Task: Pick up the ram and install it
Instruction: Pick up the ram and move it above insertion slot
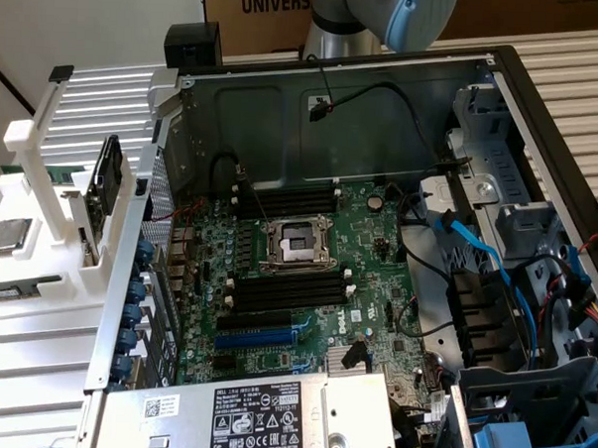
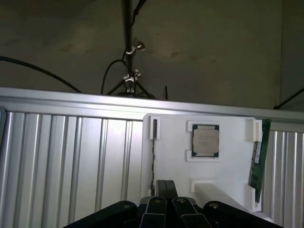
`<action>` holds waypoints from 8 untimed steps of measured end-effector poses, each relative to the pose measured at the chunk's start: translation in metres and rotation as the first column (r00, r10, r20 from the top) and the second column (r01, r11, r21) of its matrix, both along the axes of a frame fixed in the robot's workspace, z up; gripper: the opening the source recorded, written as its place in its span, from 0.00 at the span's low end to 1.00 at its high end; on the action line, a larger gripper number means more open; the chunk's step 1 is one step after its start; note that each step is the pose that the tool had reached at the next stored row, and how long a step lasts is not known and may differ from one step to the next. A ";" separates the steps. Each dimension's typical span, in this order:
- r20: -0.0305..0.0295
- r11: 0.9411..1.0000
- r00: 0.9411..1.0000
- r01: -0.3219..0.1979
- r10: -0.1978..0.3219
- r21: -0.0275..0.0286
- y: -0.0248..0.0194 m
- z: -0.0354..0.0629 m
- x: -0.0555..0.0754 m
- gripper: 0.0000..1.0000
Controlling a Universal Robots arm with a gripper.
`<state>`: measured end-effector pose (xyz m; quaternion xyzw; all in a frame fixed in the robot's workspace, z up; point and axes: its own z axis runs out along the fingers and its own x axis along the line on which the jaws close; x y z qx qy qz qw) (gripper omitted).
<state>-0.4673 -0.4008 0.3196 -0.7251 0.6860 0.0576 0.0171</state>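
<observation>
The gripper (image 2: 165, 186), fingers pressed together on nothing, is hovering over one edge of the white holder (image 2: 228, 164) lying on the ribbed metal table (image 2: 71, 156). The ram (image 2: 257, 159) is standing on its long edge in clips along a side edge of that holder, apart from the gripper, while a processor chip (image 2: 205, 141) is sitting in a recess near the holder's middle.

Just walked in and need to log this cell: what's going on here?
A robot arm is working beside an open computer case. Its gripper faces a white holder and is apart from the ram, which stands on edge in that holder, not yet picked up. A processor sits there too. The board's memory slots look empty, so nothing is installed.
</observation>
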 end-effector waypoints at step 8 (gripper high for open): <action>0.000 1.000 1.000 0.000 0.000 0.000 -0.0055 -0.0164 0.008 0.10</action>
